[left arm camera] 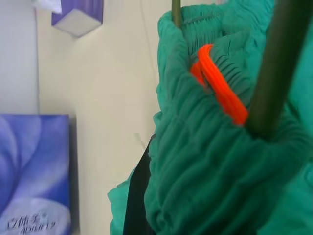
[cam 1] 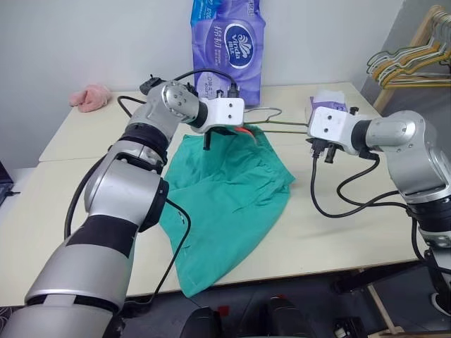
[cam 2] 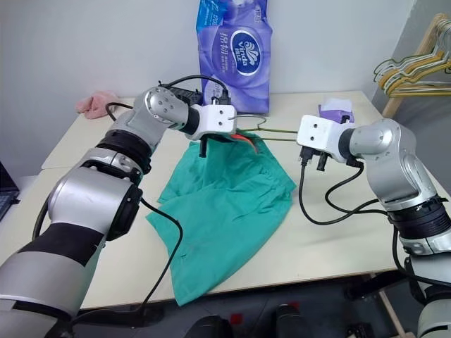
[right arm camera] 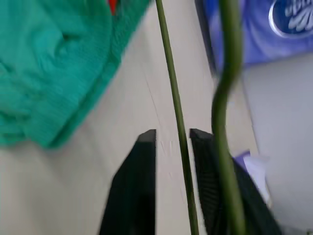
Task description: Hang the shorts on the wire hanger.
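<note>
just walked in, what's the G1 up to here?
It is hanging the teal-green fabric shorts on the thin olive-gold wire hanger. The left claw is shut on the shorts' gathered waistband, holding it up at the hanger, with the legs draped over the pale table. The right claw has its fingers open around the hanger wire. The wire already runs through the waistband.

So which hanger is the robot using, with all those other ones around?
The thin olive wire hanger held over the table between both grippers, its end inside the teal shorts' waistband. The other hangers hang untouched on the wooden rack at the far right.
</note>
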Available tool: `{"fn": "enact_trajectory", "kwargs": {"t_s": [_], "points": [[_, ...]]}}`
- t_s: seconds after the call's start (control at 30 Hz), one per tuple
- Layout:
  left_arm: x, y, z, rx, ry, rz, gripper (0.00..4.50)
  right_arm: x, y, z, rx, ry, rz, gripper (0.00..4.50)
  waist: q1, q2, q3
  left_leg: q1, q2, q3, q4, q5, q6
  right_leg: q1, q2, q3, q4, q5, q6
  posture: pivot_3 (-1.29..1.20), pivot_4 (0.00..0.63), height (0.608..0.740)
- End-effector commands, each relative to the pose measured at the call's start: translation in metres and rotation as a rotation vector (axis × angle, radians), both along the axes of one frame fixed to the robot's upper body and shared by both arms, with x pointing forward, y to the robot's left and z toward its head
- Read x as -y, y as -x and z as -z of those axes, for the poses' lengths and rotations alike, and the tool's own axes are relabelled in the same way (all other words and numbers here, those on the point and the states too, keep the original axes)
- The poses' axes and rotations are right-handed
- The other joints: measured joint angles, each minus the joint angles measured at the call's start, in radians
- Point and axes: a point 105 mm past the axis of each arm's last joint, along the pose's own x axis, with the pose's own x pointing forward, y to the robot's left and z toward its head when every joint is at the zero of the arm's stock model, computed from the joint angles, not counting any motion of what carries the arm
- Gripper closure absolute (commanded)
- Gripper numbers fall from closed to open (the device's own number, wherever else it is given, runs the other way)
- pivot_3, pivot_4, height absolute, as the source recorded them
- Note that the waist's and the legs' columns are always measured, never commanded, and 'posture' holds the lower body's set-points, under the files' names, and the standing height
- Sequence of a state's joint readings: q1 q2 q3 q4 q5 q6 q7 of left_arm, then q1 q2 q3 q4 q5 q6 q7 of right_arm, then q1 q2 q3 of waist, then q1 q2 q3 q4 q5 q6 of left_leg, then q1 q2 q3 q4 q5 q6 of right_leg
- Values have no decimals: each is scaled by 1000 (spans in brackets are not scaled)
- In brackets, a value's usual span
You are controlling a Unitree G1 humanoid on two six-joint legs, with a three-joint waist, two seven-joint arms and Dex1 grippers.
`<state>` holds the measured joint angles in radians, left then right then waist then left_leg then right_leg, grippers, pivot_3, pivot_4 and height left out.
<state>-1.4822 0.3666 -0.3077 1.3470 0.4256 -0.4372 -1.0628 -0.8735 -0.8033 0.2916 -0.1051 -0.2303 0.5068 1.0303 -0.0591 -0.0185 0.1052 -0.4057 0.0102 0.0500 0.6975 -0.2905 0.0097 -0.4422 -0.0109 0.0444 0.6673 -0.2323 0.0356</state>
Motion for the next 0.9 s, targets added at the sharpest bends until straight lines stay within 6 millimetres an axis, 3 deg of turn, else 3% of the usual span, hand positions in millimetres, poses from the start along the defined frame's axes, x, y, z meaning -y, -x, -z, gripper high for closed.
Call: {"fn": "enact_trajectory", "kwargs": {"t_s": [0.03,0.23,0.37,0.47,0.57,0.63,0.77,0.9], "points": [[-9,-5,-18,50,64,-42,4500,7,10,-20,24,-35,11,2110,0,0,0,0,0,0,0,0,0,0,0,0,0,0,0,-94,25,740],[-53,-5,5,10,14,-131,4500,35,38,-24,-23,-48,103,47,1,1,-1,0,0,0,0,0,0,0,0,0,1,0,0,-114,31,740],[-82,-2,24,-30,-38,-184,4500,50,45,-30,-41,-124,198,47,-4,1,-1,2,0,1,0,0,0,-1,0,1,6,0,0,-117,33,740],[-91,1,29,-54,-13,-195,4500,57,51,-20,-154,-255,271,47,-6,-1,-2,3,0,1,0,0,0,0,0,1,6,-1,-1,-124,34,740],[-78,5,15,-113,195,-155,4500,47,61,17,-437,-541,290,47,-6,-6,-6,3,0,1,1,0,0,0,-1,1,6,-1,-1,-126,31,740],[-72,8,9,-151,278,-131,4500,41,60,36,-538,-644,291,47,-6,-12,-12,2,1,-1,2,0,0,0,0,-1,7,-1,-1,-121,27,740],[-72,13,8,-225,357,-114,4500,22,51,63,-650,-757,250,47,-12,-11,-14,2,-1,0,2,0,0,0,-2,0,7,-1,-1,-111,18,740],[-78,17,15,-258,354,-111,4500,4,30,75,-735,-897,238,47,-24,-11,-22,2,0,-1,1,0,0,0,-1,-1,7,-1,-1,-101,12,740]]}}
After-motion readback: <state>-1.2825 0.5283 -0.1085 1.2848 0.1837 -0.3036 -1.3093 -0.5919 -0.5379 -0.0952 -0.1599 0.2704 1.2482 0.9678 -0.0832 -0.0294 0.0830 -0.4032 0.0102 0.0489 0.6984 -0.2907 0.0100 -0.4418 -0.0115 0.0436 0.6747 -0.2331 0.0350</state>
